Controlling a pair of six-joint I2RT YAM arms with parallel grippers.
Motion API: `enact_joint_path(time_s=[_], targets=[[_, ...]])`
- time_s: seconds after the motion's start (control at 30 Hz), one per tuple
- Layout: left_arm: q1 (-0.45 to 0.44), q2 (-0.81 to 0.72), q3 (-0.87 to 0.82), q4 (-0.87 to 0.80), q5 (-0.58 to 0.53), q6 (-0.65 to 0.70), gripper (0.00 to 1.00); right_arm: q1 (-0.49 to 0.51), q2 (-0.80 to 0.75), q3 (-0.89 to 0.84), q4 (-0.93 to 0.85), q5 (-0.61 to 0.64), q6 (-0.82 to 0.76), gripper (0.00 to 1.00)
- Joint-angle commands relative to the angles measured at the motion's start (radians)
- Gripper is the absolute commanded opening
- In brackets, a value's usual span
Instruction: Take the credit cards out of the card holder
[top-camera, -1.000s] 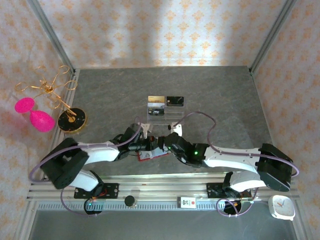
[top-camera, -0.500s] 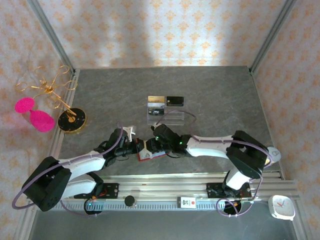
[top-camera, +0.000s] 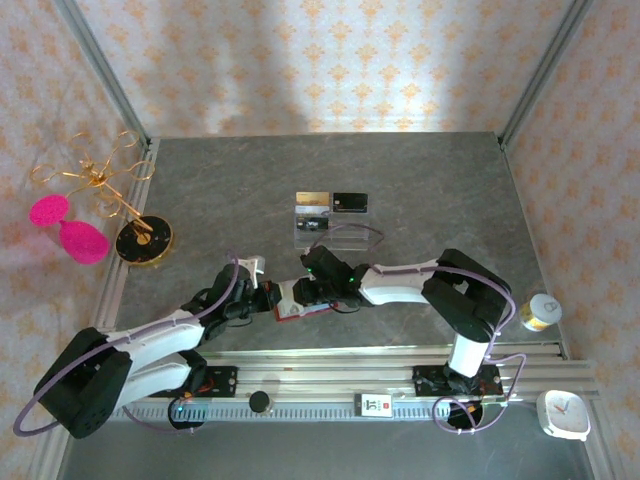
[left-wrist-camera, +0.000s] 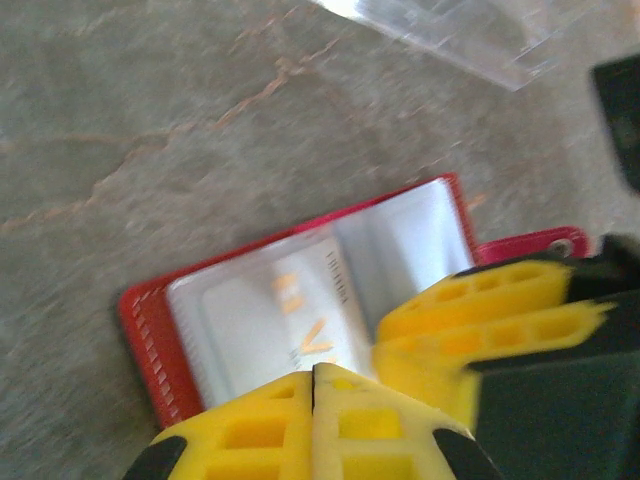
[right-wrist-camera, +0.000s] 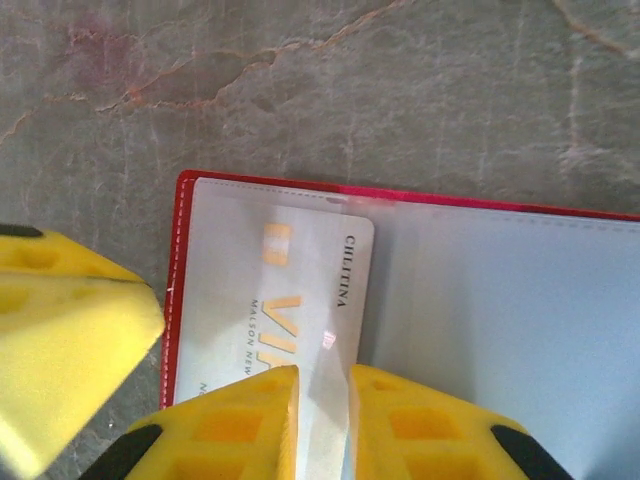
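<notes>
The right pincer (right-wrist-camera: 322, 390) has its jaws drawn almost together with a slim gap left, tips down on the whitish credit card (right-wrist-camera: 290, 290). Whether it truly pinches the card I cannot tell. The card reads "CHILTINA", with large gold letters starting "VI". It lies on one half of the open red card holder (right-wrist-camera: 260, 181), flat on the grey bench (right-wrist-camera: 300, 80). The left pincer (left-wrist-camera: 313, 390), fully closed with nothing between its fingers, sits at the holder's edge.

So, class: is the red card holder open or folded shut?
Open: the card holder lies spread flat, inside facing up, a whitish card showing in it.
</notes>
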Motion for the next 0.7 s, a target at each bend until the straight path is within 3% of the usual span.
enact_joint_path(time_s=[0.0,0.5,0.67], targets=[[0.012,0.038,-0.015,-0.023,-0.038,0.016,0.00,-0.008,0.013,0.023,-0.035,0.054,0.024,0.20],[0.012,0.137,-0.038,0.040,-0.031,0.028,0.00,-0.011,0.046,0.000,0.010,-0.014,0.042,0.21],[0.013,0.137,-0.035,0.039,-0.030,0.033,0.00,-0.016,0.014,-0.020,0.022,0.009,0.051,0.11]])
